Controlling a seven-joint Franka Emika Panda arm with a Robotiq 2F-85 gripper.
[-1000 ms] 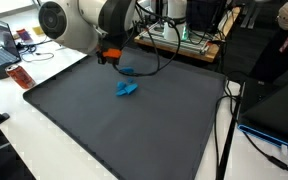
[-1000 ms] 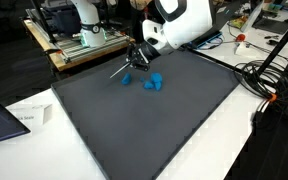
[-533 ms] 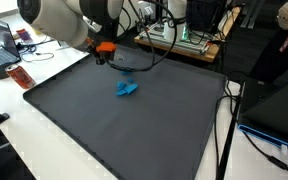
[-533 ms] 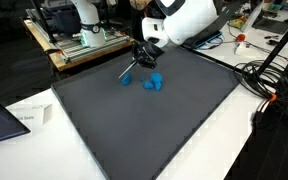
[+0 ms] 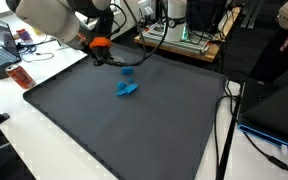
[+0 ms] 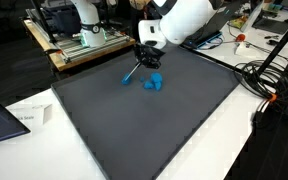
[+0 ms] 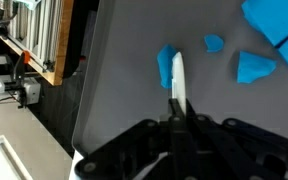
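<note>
Our claw (image 7: 174, 120) is pinched narrow on a slender pale-grey stick (image 7: 177, 82), which juts straight out past the fingertips in the wrist view. In an exterior view the stick slants down from the claw (image 6: 144, 59) towards the dark grey mat (image 6: 154, 130). Its far end is just beside a small flat blue scrap (image 6: 127, 79). In the wrist view that scrap shows right along the stick's edge. We cannot tell whether the tip touches the scrap or the mat, or hangs a little above them. A little further out lie the larger blue scraps (image 6: 154, 82), close together and apart from the small one; they show in both exterior views. The mat covers most of the white desk (image 5: 14, 110), and all the scraps sit towards its far side, below the arm. We judge that the step in hand is working the stick's tip at the small blue scrap, with the grasp on the stick already made. A next move would call for a firm pinch so the stick does not twist. It would also call for a low, shallow angle at the tip and a slow approach, because a flat light scrap may skid away.
</note>
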